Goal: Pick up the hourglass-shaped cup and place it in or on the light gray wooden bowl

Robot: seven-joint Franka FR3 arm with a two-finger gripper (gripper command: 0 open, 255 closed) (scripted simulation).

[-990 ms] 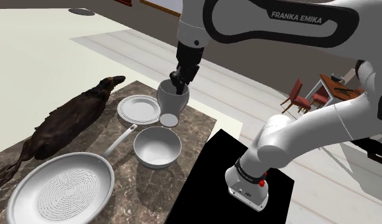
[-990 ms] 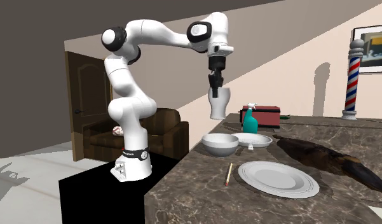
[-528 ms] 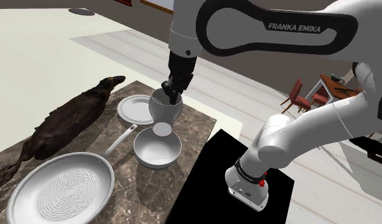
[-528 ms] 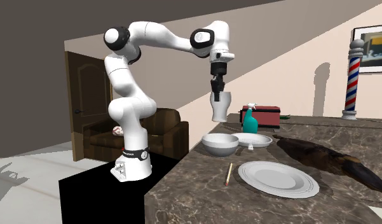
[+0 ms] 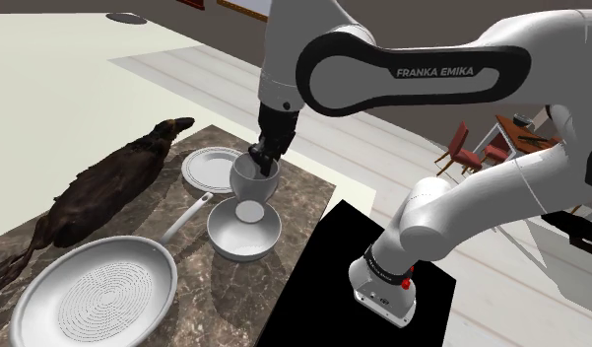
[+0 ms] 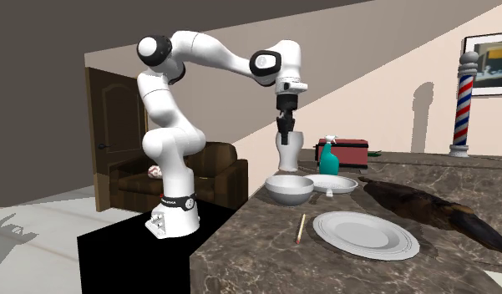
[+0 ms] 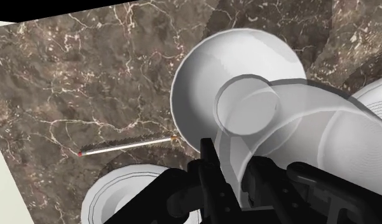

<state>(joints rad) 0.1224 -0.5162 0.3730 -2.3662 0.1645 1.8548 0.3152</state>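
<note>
Hanging just above the grey bowl [image 5: 269, 237], which sits near the counter's [image 5: 225, 286] edge beside the stand [image 5: 382, 246], the pale hourglass cup [image 5: 254, 179] is pinched at its rim by the gripper's [image 5: 259, 158] fingers. Bare marble borders the bowl toward that edge; a plate [image 5: 205, 170] lies just beyond. The arm [image 5: 412, 74] arches high, wrist pointing straight down.

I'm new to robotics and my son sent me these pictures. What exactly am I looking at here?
A white robot arm stands on a black box beside a marble counter. Two pictures come from cameras standing nearby: one beside the box, one facing the arm across the counter. The third comes from a camera on the wrist, looking along the black gripper. On the counter lie a pale bowl, a plate, a pan and a dark furry animal. The gripper is shut on a pale waisted cup, held over the bowl.
</note>
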